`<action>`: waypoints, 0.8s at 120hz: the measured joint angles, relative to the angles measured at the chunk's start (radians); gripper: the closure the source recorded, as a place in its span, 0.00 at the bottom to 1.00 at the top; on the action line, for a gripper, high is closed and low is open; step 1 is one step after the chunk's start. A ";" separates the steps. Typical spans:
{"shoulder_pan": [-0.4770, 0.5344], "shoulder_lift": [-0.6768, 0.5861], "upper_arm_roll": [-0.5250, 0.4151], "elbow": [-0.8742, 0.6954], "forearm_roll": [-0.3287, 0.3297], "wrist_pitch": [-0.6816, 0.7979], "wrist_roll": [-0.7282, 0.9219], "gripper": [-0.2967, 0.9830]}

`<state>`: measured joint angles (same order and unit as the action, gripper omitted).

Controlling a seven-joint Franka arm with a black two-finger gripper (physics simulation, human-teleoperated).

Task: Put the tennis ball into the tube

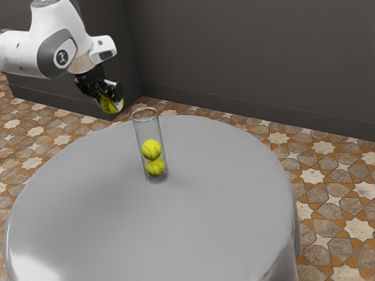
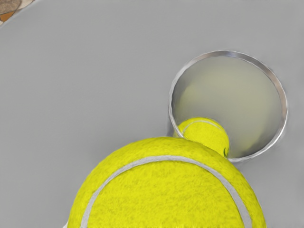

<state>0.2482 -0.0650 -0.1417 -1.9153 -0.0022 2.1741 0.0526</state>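
Note:
My gripper [image 1: 110, 100] is shut on a yellow tennis ball [image 1: 108, 105], up in the air to the exterior view's left of the tube and slightly above its rim level. The clear tube [image 1: 144, 130] stands upright on the table, its mouth uncovered. Two tennis balls [image 1: 152, 150] are stacked in its lower part. In the wrist view the held ball [image 2: 166, 194] is large at the lower edge and overlaps part of the tube's round rim [image 2: 284, 102]. Part of a ball inside the tube [image 2: 206, 134] appears through the opening.
A round table with a grey cover [image 1: 199, 211] carries the tube near its far side in the exterior view. Behind it are a dark wall [image 1: 246, 52] and a patterned tile floor [image 1: 334, 205].

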 joint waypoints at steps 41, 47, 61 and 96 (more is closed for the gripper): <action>-0.025 0.120 -0.058 0.111 0.000 -0.014 -0.011 0.58; -0.033 0.141 -0.059 0.127 0.001 -0.014 -0.013 0.58; -0.045 0.197 -0.059 0.167 0.002 -0.015 -0.015 0.58; -0.037 0.246 -0.049 0.232 0.010 -0.023 -0.020 0.58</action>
<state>0.2115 0.1810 -0.1910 -1.6828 0.0076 2.1510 0.0328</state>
